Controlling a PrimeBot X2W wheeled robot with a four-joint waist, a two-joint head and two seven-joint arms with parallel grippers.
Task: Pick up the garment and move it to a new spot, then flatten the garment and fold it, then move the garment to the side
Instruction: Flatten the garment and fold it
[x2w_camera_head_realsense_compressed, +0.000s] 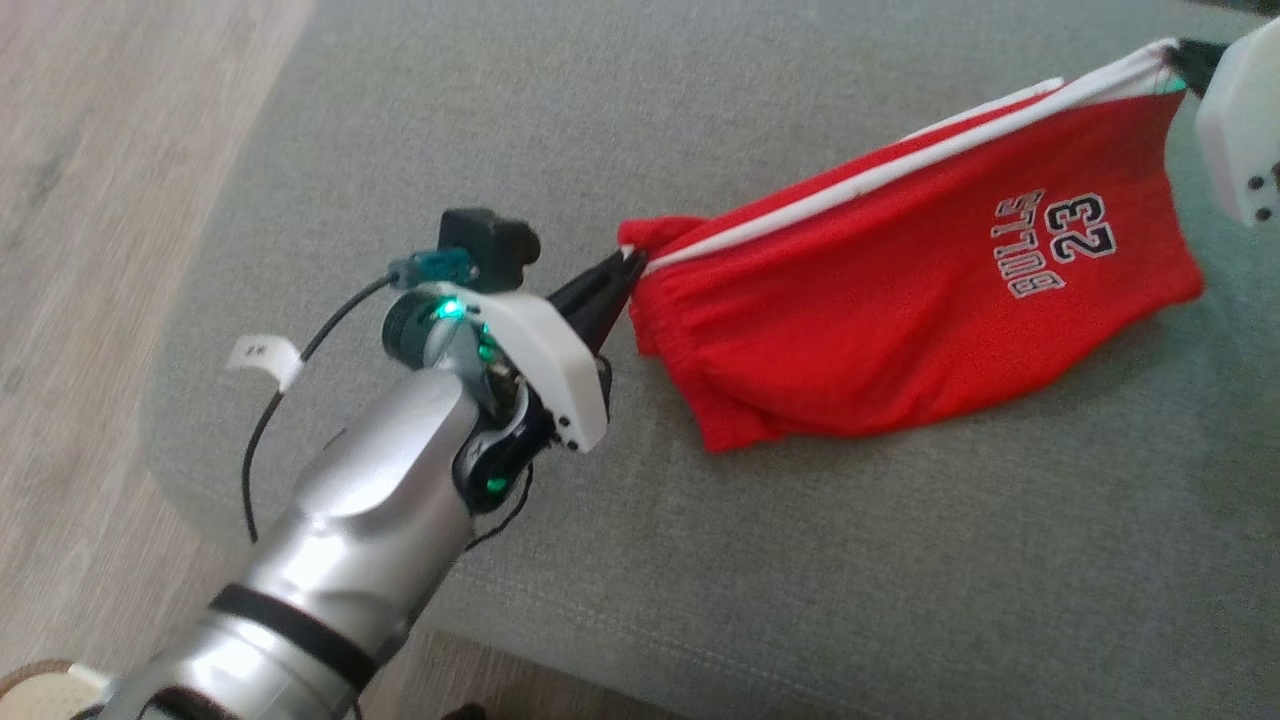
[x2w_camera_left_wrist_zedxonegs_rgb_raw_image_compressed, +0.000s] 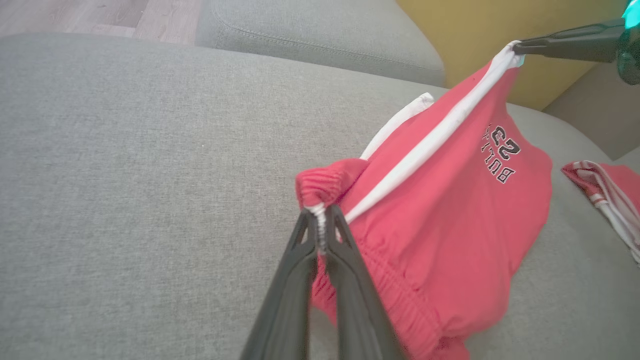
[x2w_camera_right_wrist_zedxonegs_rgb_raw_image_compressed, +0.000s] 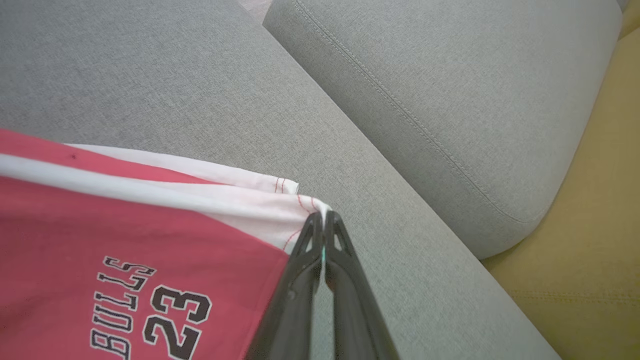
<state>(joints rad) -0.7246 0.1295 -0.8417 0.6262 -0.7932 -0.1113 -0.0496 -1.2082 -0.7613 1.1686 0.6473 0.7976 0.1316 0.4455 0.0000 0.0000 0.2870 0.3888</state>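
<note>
Grip: my left gripper (x2w_camera_left_wrist_zedxonegs_rgb_raw_image_compressed: 320, 216) is clamped on the waistband of the red jersey shorts (x2w_camera_head_realsense_compressed: 900, 320) (white side stripe, BULLS 23), my right gripper (x2w_camera_right_wrist_zedxonegs_rgb_raw_image_compressed: 325, 218) shut on their white hem corner, cloth stretched over the grey fabric cushion (x2w_camera_head_realsense_compressed: 800, 560)

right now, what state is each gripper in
Left gripper: shut on the red fabric shorts with white stripe, at the waistband corner.
Right gripper: shut on the same shorts, at the white hem corner.
</note>
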